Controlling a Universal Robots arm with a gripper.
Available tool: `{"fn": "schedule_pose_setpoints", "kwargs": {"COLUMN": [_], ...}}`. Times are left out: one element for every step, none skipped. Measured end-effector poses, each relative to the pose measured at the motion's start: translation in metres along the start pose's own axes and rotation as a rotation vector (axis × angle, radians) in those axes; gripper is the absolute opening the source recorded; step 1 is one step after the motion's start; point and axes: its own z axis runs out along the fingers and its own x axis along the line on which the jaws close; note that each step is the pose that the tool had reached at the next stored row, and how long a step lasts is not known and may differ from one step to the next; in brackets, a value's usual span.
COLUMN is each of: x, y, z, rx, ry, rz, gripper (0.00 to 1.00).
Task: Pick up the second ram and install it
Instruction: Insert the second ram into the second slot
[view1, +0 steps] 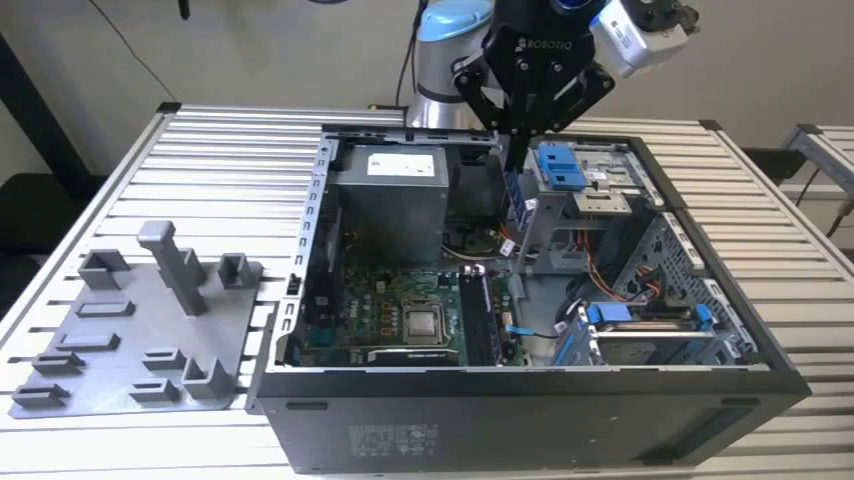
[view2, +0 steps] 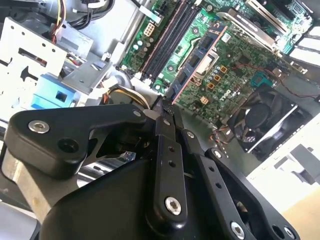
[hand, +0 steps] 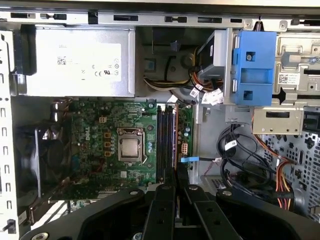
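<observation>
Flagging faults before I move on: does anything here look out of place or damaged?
Nothing stands out. The gripper holds the ram upright over the open case; the motherboard and slots look intact.

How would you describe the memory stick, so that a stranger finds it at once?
Look at the open computer case, then at the black gripper above it. The second ram hangs upright between its fingers: a thin, dark, flat strip, unlike the broad green motherboard below.
</observation>
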Motion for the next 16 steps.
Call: {"fn": "schedule_pose_setpoints", "kwargs": {"x": [0.0,0.0,0.0,0.0,0.0,0.0,0.0,0.0,0.0,0.0,0.0,0.0,0.0,0.0,0.0,0.0], "y": [0.0,-0.0001,0.0,0.0,0.0,0.0,0.0,0.0,0.0,0.0,0.0,0.0001,0.0001,0.0001,0.0001,0.0], "z": [0.0005,0.001,0.0019,0.0027,0.0037,0.0047,0.0055,0.0063,0.007,0.0078,0.0085,0.0093,0.0102,0.0111,0.012,0.0129], "rx": [0.0002,0.0004,0.0006,0.0009,0.0011,0.0011,0.0011,0.0011,0.001,0.001,0.001,0.001,0.0009,0.001,0.001,0.0009], "ry": [0.0007,0.0016,0.0029,0.0042,0.0047,0.0047,0.0048,0.0048,0.0048,0.0047,0.0047,0.0047,0.0046,0.0047,0.0047,0.0046], "rz": [0.0,0.0,0.0,0.0,0.0,-0.001,-0.002,-0.004,-0.006,-0.008,-0.01,-0.011,-0.011,-0.011,-0.011,-0.011], "gripper": [0.13,0.13,0.13,0.13,0.13,0.13,0.13,0.13,0.13,0.13,0.13,0.13,0.13,0.13,0.13,0.13]}}
